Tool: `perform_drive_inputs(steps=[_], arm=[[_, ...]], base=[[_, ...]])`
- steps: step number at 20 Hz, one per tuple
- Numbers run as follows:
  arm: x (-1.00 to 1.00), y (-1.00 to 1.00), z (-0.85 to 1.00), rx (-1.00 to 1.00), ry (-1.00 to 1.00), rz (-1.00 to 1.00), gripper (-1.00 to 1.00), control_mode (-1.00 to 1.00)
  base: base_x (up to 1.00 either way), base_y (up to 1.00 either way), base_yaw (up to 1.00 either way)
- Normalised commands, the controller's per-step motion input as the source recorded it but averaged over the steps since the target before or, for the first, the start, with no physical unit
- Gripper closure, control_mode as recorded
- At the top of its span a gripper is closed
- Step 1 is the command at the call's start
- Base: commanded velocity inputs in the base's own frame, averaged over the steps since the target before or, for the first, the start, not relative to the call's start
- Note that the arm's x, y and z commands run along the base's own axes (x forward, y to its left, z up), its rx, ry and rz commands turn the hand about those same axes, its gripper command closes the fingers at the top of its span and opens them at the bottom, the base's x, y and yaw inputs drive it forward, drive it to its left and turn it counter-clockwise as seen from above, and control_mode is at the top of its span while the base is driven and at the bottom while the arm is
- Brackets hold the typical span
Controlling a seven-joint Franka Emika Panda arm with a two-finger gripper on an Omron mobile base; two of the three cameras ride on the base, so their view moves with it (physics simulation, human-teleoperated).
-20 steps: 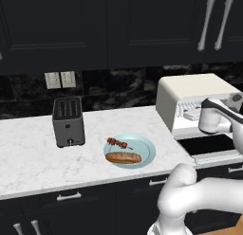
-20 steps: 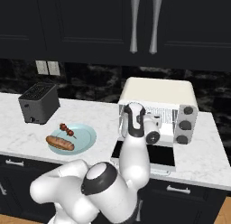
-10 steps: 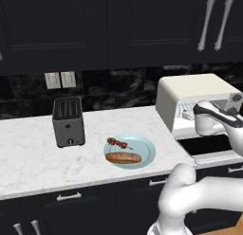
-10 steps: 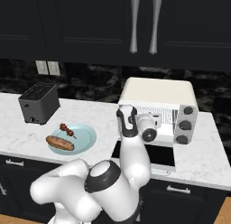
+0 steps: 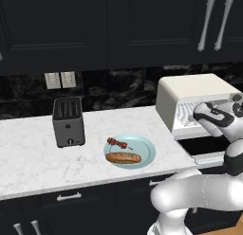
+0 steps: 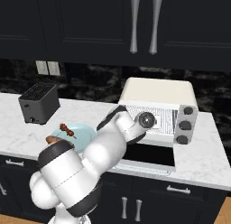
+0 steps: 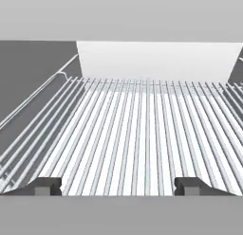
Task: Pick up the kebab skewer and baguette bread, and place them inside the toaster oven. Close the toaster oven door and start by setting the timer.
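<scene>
Toaster oven (image 5: 190, 99): door down, partly hidden by arm. Tool (image 7: 118, 185): jaws wide apart, empty, over wire rack (image 7: 142, 134).

Left base view: from behind and left of the arm, looking forward and down over the counter (image 5: 28, 167), moderately far; toaster oven (image 5: 190, 94) at its right edge, slot toaster (image 5: 68, 121) left of centre; right base view: from behind and right, same downward tilt, arm bulking in the foreground; shared between both: counter, plate (image 5: 144, 153), slot toaster, oven, upper cabinets (image 6: 90, 24); hand view: very near, looking along the wire rack (image 7: 142, 134) toward the oven's pale back wall.
</scene>
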Motion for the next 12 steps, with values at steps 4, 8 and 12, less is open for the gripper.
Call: perform_drive_inputs(steps=[4, 8, 12], arm=[[-1.0, -0.1, -0.4, 0.01, 0.38, 0.0, -1.0, -1.0], [-1.0, -0.06, -0.37, 0.02, 0.32, 0.0, -1.0, -1.0], [-0.91, 0.0, -0.08, 0.03, 0.25, 0.0, -1.0, -1.0]], base=[[0.0, 0.0, 0.0], [0.0, 0.0, 0.0], [0.0, 0.0, 0.0]])
